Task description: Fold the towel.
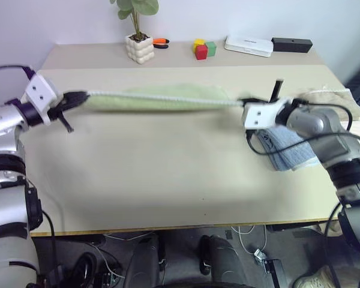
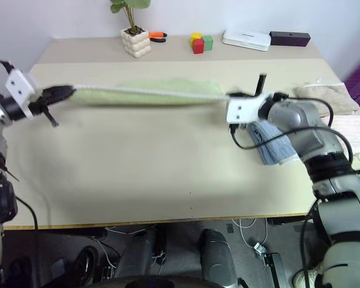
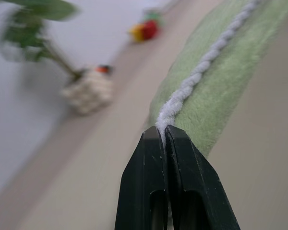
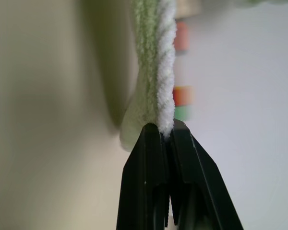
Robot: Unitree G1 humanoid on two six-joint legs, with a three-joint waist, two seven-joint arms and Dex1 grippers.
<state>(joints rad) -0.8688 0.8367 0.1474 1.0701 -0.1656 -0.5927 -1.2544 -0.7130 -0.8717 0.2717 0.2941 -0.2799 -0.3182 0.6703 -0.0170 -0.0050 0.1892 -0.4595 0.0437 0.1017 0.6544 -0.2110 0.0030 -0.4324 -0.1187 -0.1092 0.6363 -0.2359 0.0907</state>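
Left eye view: the towel point(image 1: 159, 99) is held stretched above the table point(image 1: 168, 180), its long axis running side to side between the two hands. The left gripper point(image 1: 78, 98) is clamped on one end of the white stitched edging, the right gripper point(image 1: 243, 103) on the other; neither arm is nearer, each being at its own corner. The cloth sags slightly toward the far side. Under the right forearm a folded light blue towel point(image 1: 288, 150) lies on the table, with a beige towel point(image 1: 330, 96) just beyond it.

Right eye view: along the far edge stand a potted plant point(image 2: 135, 36), an orange object point(image 2: 159, 36), coloured blocks point(image 2: 199, 43), a white box point(image 2: 247, 39) and a black box point(image 2: 290, 38). All are well apart from the towel. The folded towels on the right are judged the only likely obstruction to laying the cloth down.

Left wrist view: the fingers point(image 3: 149, 187) are seen pinched together on the white edging, the green pile running away from them.

Right wrist view: the fingers point(image 4: 144, 182) are likewise closed on the edging; whether a second layer is caught appears possible but cannot be confirmed.
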